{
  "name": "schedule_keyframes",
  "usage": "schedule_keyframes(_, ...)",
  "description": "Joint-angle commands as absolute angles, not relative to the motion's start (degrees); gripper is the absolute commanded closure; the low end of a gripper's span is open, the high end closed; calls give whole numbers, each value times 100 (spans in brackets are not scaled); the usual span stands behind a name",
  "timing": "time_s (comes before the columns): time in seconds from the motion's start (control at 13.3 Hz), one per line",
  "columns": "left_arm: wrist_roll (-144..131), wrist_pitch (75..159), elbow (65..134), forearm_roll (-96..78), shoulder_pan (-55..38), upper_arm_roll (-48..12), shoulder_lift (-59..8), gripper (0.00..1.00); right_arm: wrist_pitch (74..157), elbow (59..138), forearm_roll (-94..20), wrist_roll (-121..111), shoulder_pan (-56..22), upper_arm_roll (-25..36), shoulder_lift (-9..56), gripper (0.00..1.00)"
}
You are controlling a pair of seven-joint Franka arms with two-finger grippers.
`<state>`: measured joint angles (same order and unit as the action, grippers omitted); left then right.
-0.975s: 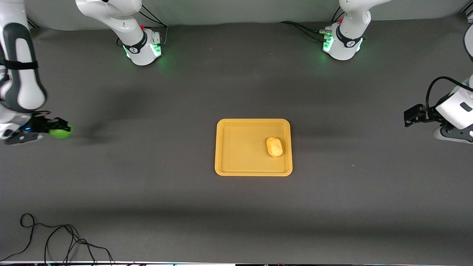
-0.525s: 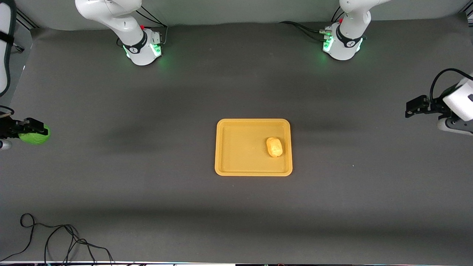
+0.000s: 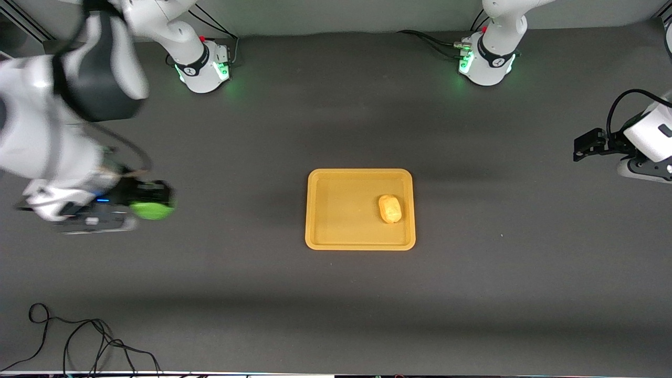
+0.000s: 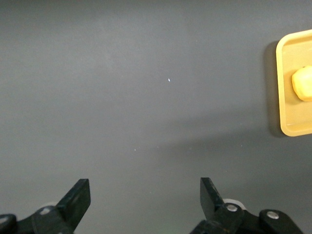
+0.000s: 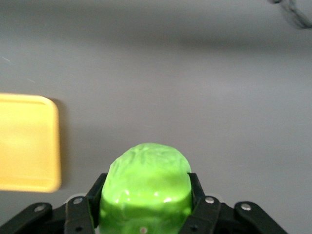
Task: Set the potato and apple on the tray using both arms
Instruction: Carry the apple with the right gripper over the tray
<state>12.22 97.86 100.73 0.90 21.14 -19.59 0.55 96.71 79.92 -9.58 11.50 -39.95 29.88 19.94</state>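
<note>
Front view: one yellow-orange tray (image 3: 336, 210) lies on the dark table mat (image 3: 336, 294) and holds one potato (image 3: 390, 208), resting at about 3 o'clock from the tray's centre, just inside the rim. One green apple (image 3: 153, 209) is clamped in the right gripper (image 3: 149, 202), in the air over bare mat at 9 o'clock from the tray, well apart from it. The left gripper (image 3: 580, 149) hangs over the mat at about 2 o'clock from the tray, toward the left arm's end. Two arm bases stand at 12 o'clock; a loose black cable (image 3: 79, 341) lies at 7 o'clock.

Left wrist view: two black fingers (image 4: 78, 200) stand wide apart with nothing between them; the tray's end (image 4: 287, 87) and part of the potato (image 4: 303, 84) show.

Right wrist view: the fingers (image 5: 197, 195) press both sides of the apple (image 5: 145, 187); one tray end (image 5: 29, 141) shows beside it.
</note>
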Motion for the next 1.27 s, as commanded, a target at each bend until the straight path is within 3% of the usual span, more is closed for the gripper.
schedule_keyframes(0.0,1073,10036,10081,245,2057,-1942,-17,0,9518,6797,-1500,2744,-4603,3085,3169,71)
schedule_keyframes(0.3,1090,9949,9967,202,2101,-1942,-123,0,9728,5091,-1732,5216,-4834,2060,4621,71)
schedule_keyframes(0.45,1186,9845,9827,141,2144,-1934,-123,0,10202,5106,-1670,5597,-5026,1759,4894,71)
schedule_keyframes(0.9,1204,9782,9791,-457,2180,-1802,-132,0,11416,5159,-1433,5537,-5212,1714,6133,71)
schedule_keyframes(1.2,1749,9704,9634,-474,2206,-1784,-79,0,11496,5334,-1433,5467,-5203,1705,6214,70)
